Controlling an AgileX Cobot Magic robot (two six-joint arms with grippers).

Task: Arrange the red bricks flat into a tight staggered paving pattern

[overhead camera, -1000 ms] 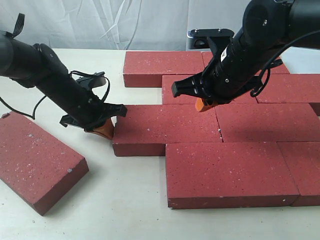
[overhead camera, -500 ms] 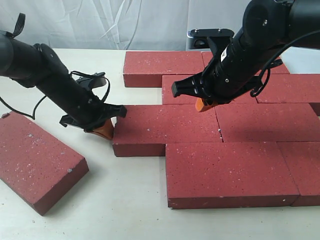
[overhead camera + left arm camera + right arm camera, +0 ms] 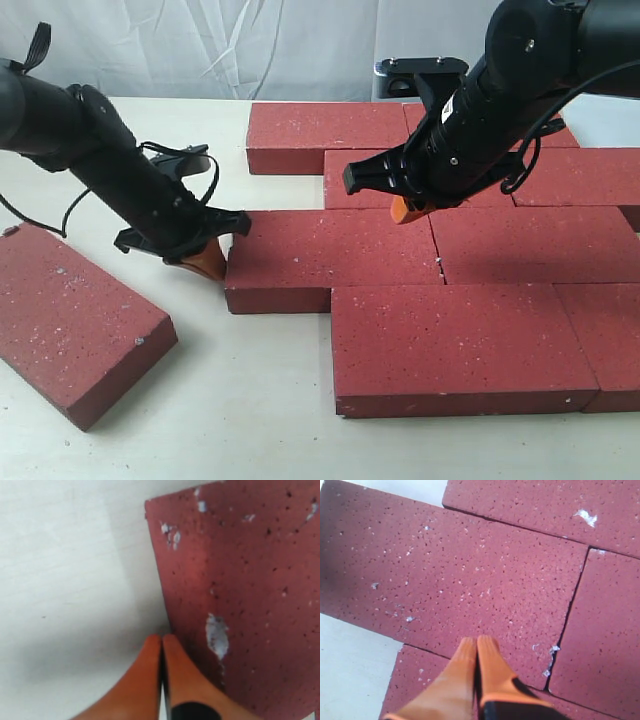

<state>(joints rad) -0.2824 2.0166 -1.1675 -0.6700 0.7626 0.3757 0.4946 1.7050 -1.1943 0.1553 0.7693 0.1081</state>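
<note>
1. Exterior view is showing most of the red bricks lying flat in a joined patch on the right of the table. They are sitting in four rows, each offset from the next, though my right arm is hiding part of the far rows.
2. One loose brick is lying flat but skewed at the left, well apart from the patch.
3. I am holding my left gripper with its orange fingers pressed together and nothing between them. Its tips are resting low beside the left end of the third-row brick. In the left wrist view they are sitting right at that brick's edge, seemingly touching it.
4. I am holding my right gripper pinched shut and empty too. It is hovering over the joint between the second and third rows, and it is not touching.
5. I am judging the paving as mostly done. The joints are showing only as thin dark lines in the right wrist view.
6. What is remaining, I think, is squaring up the stray brick and sliding it into the stepped left edge, then closing any slack.
</note>
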